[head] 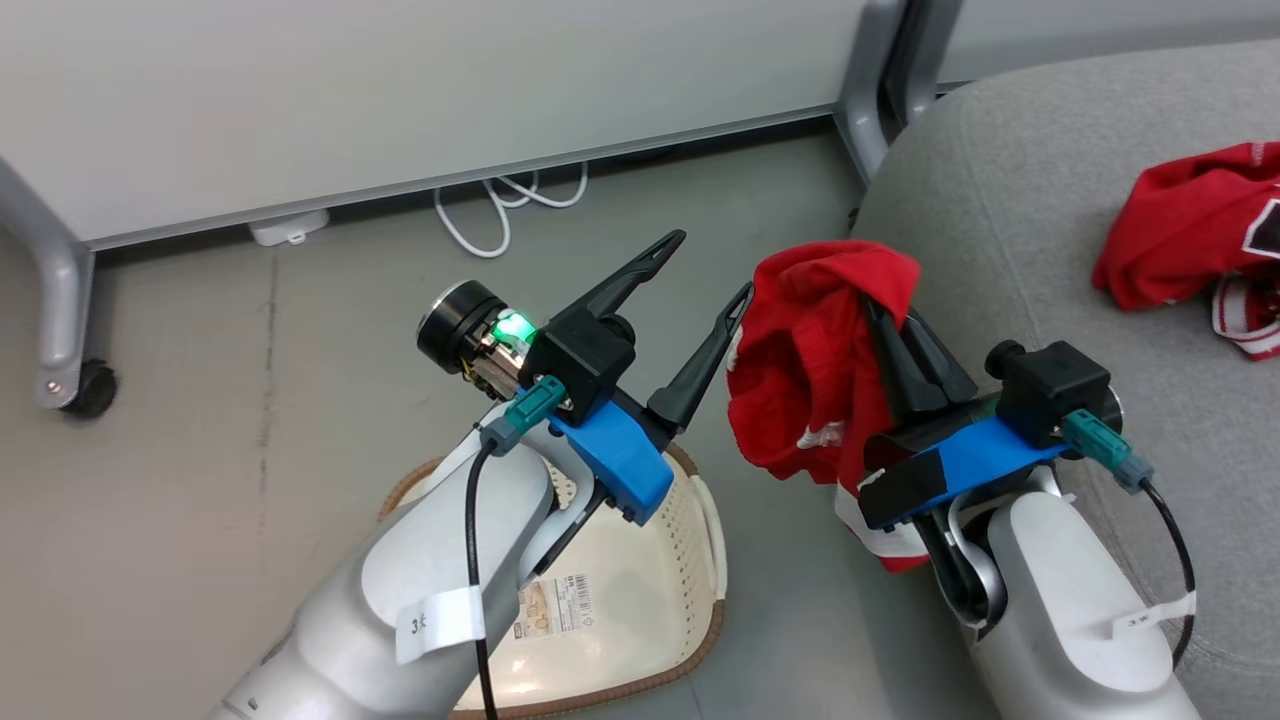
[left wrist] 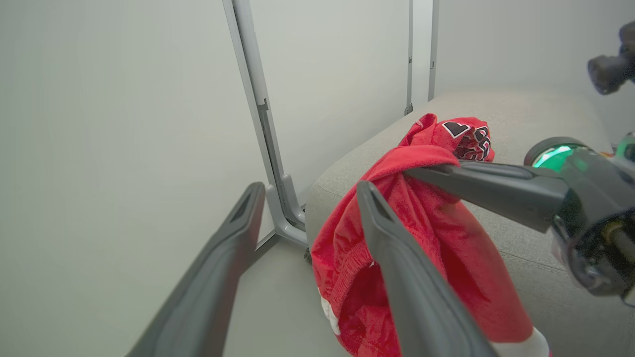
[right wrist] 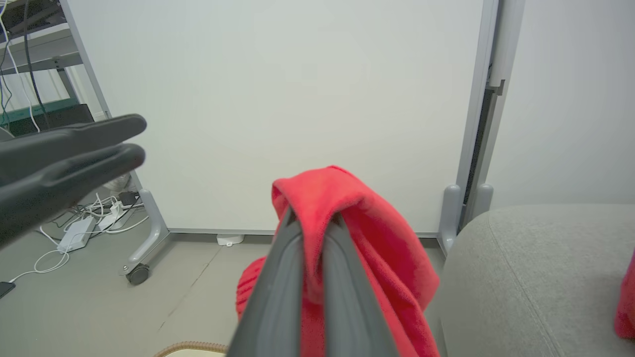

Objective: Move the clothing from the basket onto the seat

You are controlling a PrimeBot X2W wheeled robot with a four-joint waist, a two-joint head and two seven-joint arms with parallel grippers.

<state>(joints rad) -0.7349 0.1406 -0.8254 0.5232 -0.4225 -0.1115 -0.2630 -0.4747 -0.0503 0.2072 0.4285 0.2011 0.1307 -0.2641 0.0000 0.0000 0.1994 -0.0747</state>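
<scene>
Clothing [head: 815, 370] is half moved: one red garment [head: 1190, 235] lies on the seat [head: 1000, 200], the other garment [left wrist: 436, 233] hangs pinched between the closed fingers of the right gripper [head: 890, 325] beside the seat's edge, so carry it further over the seat before letting go; the left gripper [head: 714, 262], spread wide, holds nothing.

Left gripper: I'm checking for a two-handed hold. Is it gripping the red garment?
No, the left gripper stands open with nothing between its fingers, while the right gripper alone pinches the red garment.
</scene>
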